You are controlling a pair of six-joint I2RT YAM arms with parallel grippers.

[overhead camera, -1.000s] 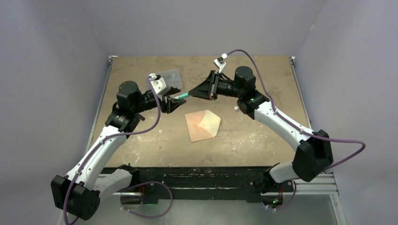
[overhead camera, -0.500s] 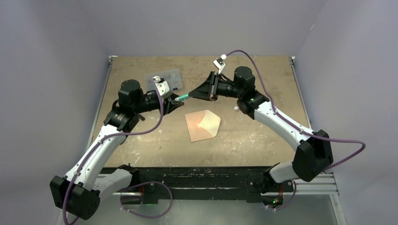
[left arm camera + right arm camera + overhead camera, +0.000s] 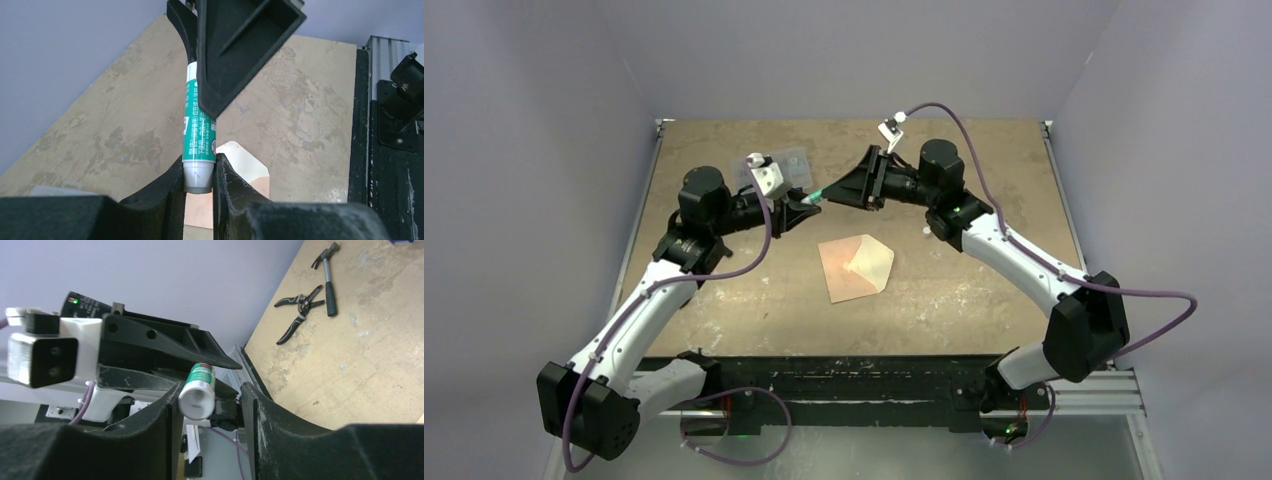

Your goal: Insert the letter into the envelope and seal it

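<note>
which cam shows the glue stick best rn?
Left wrist: the glue stick shows lengthwise, label visible, grey end clamped in the left pincer. Right wrist sees it nearly end-on; top external shows only a small green sliver.

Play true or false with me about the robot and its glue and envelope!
1. The glue stick is up in the air between the two hands. True.
2. The envelope is closed up. False: its pointed flap is open, with the pale inside showing.
3. The left hand pinches one end of the glue stick. True.
4. The right hand squeezes the glue stick tight. False: its fingers stand apart, with a gap on one side of the tube.
5. The envelope lies flat on the table, with no hand touching it. True.
</note>
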